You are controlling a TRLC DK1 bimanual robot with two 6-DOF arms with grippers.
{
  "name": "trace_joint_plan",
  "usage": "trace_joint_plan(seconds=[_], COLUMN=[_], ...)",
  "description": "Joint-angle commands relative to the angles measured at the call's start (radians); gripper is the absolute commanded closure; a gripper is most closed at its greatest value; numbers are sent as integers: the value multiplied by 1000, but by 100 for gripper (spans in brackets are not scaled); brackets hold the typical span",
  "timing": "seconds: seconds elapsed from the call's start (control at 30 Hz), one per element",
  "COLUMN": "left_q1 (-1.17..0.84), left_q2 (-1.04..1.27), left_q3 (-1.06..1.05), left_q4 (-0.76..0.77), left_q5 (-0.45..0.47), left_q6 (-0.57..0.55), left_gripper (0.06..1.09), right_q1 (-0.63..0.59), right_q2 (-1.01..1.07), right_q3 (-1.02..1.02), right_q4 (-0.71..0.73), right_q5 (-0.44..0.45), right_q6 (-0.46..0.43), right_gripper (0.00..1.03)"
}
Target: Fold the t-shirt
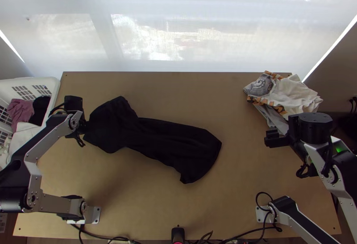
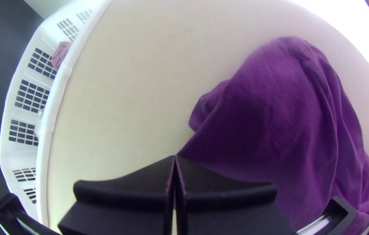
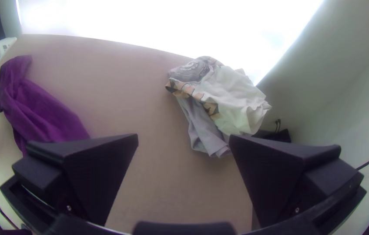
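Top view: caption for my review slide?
Shirt lying long and rumpled on the table, left hand at one end, clothes heaped at far right.

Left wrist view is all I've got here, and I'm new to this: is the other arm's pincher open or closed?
Observer: The right gripper is open, its two fingers wide apart.

Visitor: Okay! The shirt runs out of my picture. What does its other end look like?

Observer: From above, the t-shirt narrows partway along, then widens again toward the middle of the table.

Visitor: Anything else lying over on that other side?

Observer: Yes, a loose pile of white, grey and patterned clothes at the table's far right corner.
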Motion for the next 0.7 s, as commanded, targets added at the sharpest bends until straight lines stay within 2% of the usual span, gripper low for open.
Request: trace_joint_plan(seconds=[0.0,0.13,0.27,0.47,0.67], left_q1=[68,139,185,212,218], left_q2=[13,60,105,149,168], left_q3=[44,102,131,146,160], left_q4=[-48,-111,-151,-198,-229], left_q5=[100,190,247,378,457], left_q6=[-39,-71,-85,-85,-81], left_gripper=[105,105,100,83,75], right_q1=[-3,-6,-7,-9,-13], right_q2=[-3,-6,-8,-8,-6], right_q3=[-1,-3,-3,-1,-1], right_q4=[-5,-8,-12,-16,-22], right_q5=[0,0,-1,-1,-1], right_q6=[1,1,1,1,1], right_gripper=[5,5,5,5,5])
